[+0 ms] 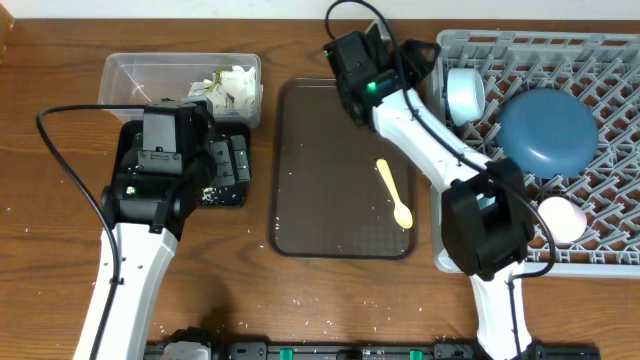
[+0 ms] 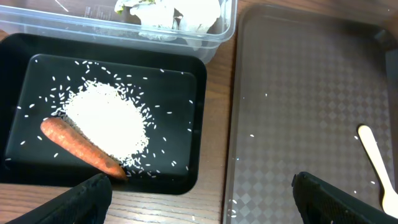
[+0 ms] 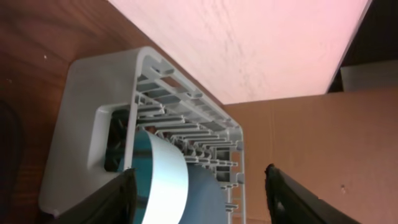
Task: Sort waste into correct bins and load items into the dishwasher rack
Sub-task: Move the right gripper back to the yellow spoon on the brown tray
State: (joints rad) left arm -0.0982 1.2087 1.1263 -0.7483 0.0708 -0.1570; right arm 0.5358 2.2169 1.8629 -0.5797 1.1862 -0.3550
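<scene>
Left jaws spread and empty, black tray just ahead holding loose rice and an orange-brown food piece, yellow spoon off to their right on a brown tray, right jaws spread too, light blue cup ahead between them, lying in the grey dishwasher rack.
</scene>
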